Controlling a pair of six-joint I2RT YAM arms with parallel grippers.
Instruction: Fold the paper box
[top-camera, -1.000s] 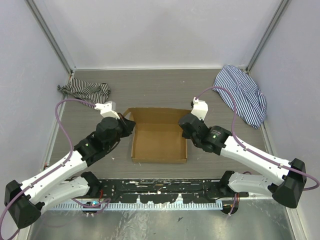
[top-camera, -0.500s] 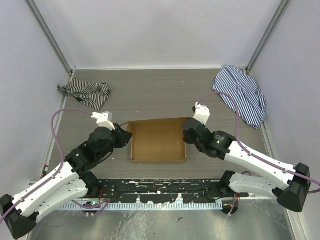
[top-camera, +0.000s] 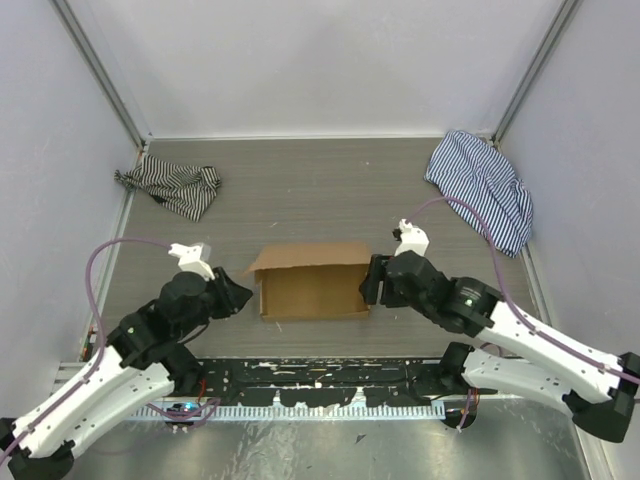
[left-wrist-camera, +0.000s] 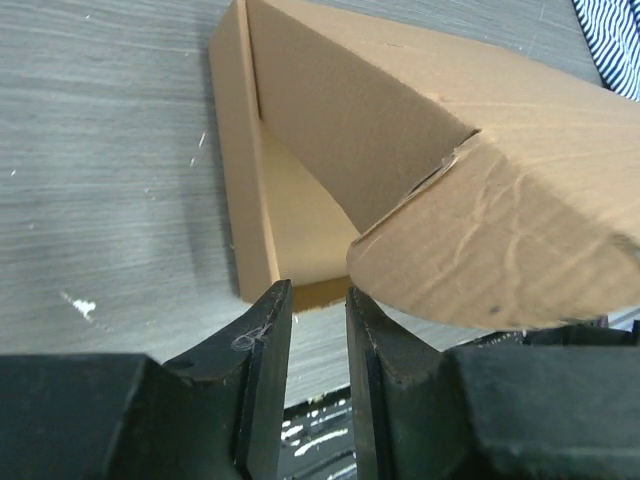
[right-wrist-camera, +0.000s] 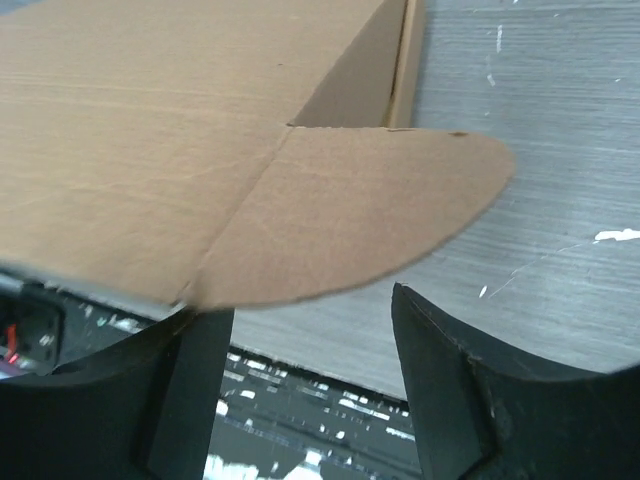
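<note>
The paper box (top-camera: 312, 283) is brown cardboard lying at the table's near middle, with its back panel leaning forward over the tray. My left gripper (top-camera: 236, 295) sits just off the box's left end, open by a narrow gap with nothing between its fingers. In the left wrist view the gripper (left-wrist-camera: 318, 312) points at the box's (left-wrist-camera: 400, 130) near left corner, and a rounded flap (left-wrist-camera: 500, 260) hangs over the right finger. My right gripper (top-camera: 372, 283) stands at the box's right end. In its own view it (right-wrist-camera: 300, 308) is wide open under a rounded flap (right-wrist-camera: 350, 215), not gripping it.
A dark striped cloth (top-camera: 170, 186) lies at the back left and a blue striped cloth (top-camera: 485, 188) at the back right. A black rail (top-camera: 320, 377) runs along the near edge, just in front of the box. Grey walls enclose the table.
Both grippers opened, let go of the box and drew back toward the near edge. The box's back panel came forward over the tray, and the box stayed about where it was.
</note>
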